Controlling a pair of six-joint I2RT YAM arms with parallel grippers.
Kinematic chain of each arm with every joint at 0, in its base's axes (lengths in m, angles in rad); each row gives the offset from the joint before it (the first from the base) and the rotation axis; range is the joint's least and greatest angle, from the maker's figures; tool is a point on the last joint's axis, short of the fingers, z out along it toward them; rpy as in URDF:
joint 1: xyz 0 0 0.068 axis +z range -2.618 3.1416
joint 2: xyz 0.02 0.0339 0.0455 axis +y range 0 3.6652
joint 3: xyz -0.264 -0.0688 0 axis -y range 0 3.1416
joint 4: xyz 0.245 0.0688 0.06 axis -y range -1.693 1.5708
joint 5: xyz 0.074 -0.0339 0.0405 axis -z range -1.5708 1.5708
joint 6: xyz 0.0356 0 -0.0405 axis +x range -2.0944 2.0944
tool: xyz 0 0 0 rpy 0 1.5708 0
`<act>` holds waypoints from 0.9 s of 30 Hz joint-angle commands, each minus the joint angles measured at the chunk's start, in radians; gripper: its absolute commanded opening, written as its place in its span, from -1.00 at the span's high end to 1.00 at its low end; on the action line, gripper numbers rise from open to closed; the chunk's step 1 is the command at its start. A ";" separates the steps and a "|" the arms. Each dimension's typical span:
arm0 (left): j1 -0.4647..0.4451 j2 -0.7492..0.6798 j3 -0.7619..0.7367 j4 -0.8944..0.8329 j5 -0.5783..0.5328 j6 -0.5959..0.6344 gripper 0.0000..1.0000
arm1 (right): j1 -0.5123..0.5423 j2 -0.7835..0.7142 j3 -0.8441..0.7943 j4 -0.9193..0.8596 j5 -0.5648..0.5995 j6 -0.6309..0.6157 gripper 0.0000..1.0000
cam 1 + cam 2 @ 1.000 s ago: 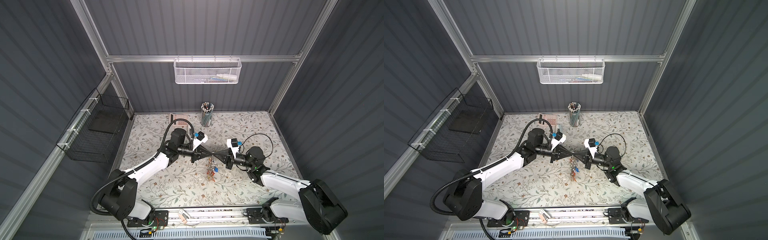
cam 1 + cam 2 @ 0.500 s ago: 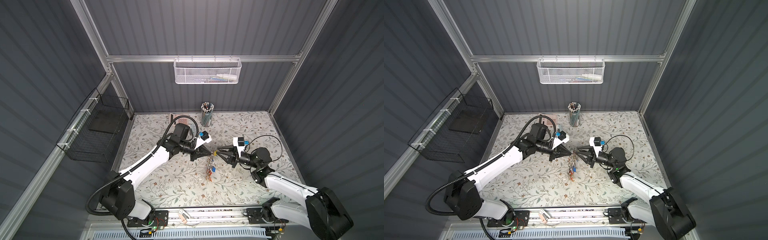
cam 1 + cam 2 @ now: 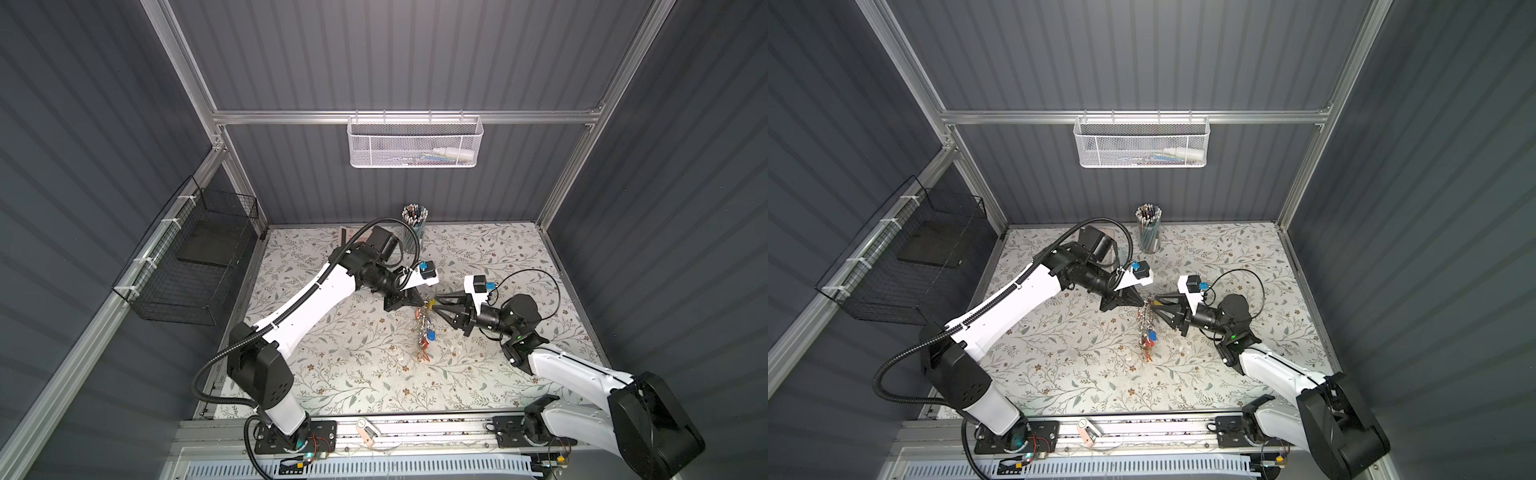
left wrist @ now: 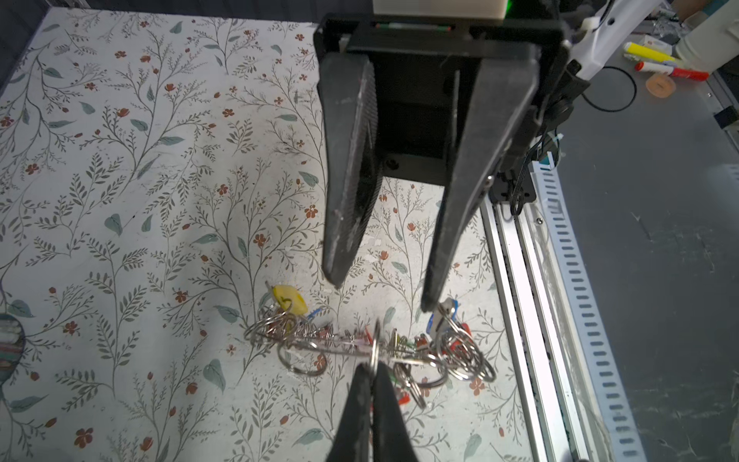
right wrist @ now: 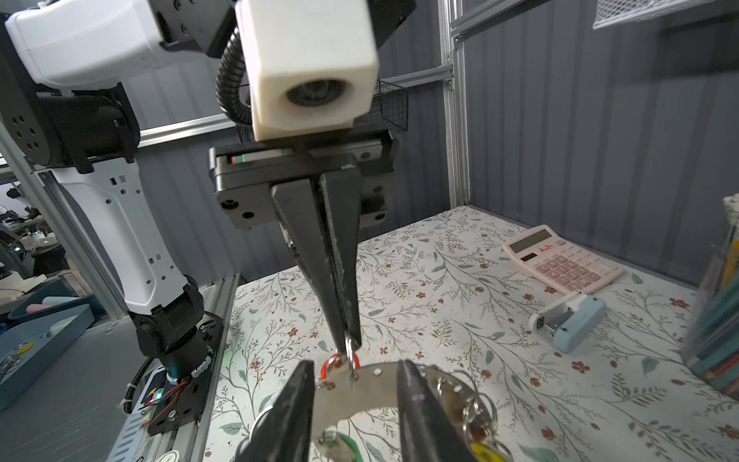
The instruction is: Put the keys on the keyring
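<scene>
Two robot arms meet over the middle of a floral-patterned bench point(image 3: 332, 374). In both top views the left pincer point(image 3: 423, 306) point(image 3: 1141, 303) and right pincer point(image 3: 433, 303) point(image 3: 1152, 302) point at each other, tips almost touching, and a bunch of keys point(image 3: 424, 336) point(image 3: 1147, 332) with coloured tags hangs below them.

The right wrist view shows the left pincer point(image 5: 348, 340) clenched on a small silver split ring point(image 5: 351, 360), which passes through a hole in the flat grey keyring point(image 5: 372, 390). The right pincer point(image 5: 354, 366) is released, one finger at each side of the keyring's arc. Whether the fingers touch it cannot be told. A red tag point(image 5: 330, 362), a green tag point(image 5: 340, 440) and a yellow tag point(image 5: 486, 452) sit on the keyring.

In the left wrist view the keyring point(image 4: 344, 347) appears edge-on among many small rings. The right pincer point(image 4: 384, 294) stands spread just beside it, with nothing between its fingers.

A pink calculator point(image 5: 560, 260) and a pale blue stapler point(image 5: 572, 320) lie near the back wall, well apart from the keys.
</scene>
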 commanded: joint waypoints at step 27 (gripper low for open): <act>-0.062 0.163 0.313 -0.284 -0.051 0.120 1.00 | 0.022 0.082 0.053 -0.009 -0.035 -0.015 0.61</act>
